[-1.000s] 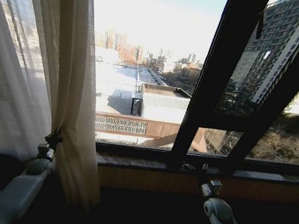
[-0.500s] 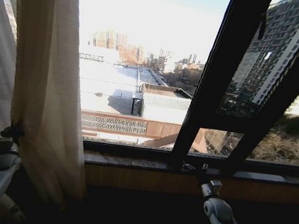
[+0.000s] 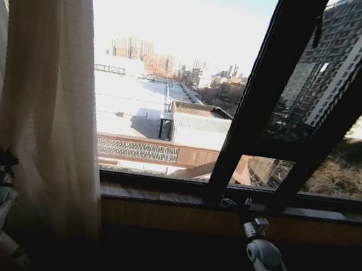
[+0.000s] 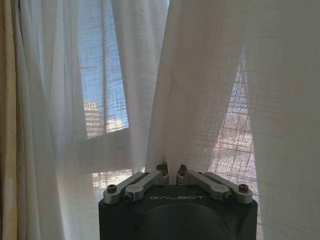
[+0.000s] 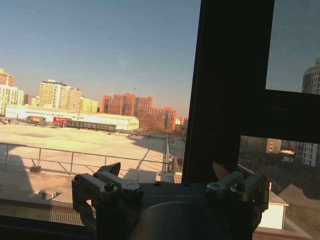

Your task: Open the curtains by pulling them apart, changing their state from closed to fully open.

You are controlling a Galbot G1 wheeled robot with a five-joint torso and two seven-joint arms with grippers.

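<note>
The curtains (image 3: 50,86) hang bunched at the left of the window, cream-beige with long pleats. Low on the bunch, my left gripper (image 3: 1,161) is shut on the fabric. In the left wrist view the sheer curtains (image 4: 200,75) fan out from the pinched fold held by the left gripper (image 4: 171,171). My right gripper (image 3: 236,203) stands open at the sill, just in front of the dark upright window post, holding nothing. In the right wrist view the right gripper (image 5: 167,175) has its fingers (image 5: 112,170) spread wide against the bare glass.
A dark window post (image 3: 265,87) and a slanted bar divide the glass on the right. The window sill (image 3: 157,194) runs across, with a wooden panel (image 3: 174,219) under it. A yellowish opaque drape (image 4: 7,125) hangs beside the sheer fabric.
My left gripper has moved left with the curtain in its grip, bunching the fabric tighter and baring more glass. The right arm has not moved.
</note>
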